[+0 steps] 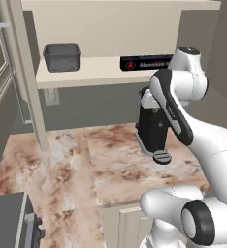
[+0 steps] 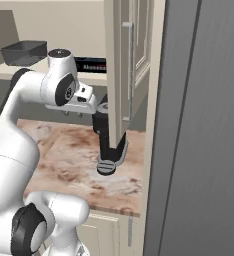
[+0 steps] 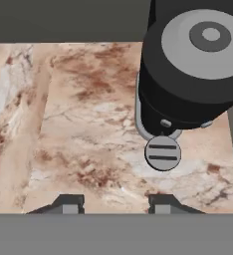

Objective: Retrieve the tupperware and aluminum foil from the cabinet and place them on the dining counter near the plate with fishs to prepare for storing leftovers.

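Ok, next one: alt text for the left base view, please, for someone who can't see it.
An open wall cabinet holds a dark grey tub at the shelf's left and a black foil box at its right. Below, a white robot arm bends over a marbled counter in front of a black coffee machine.

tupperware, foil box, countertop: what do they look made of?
Tupperware: looks like matte dark grey plastic; uniform colour, thin rim, no shine.
Aluminum foil box: probably printed card; flat black face with a red logo and pale lettering.
Countertop: polished stone by the look of it; brown-and-white marbled veining, smooth surface. It is a rendered scene, so these are appearances only.
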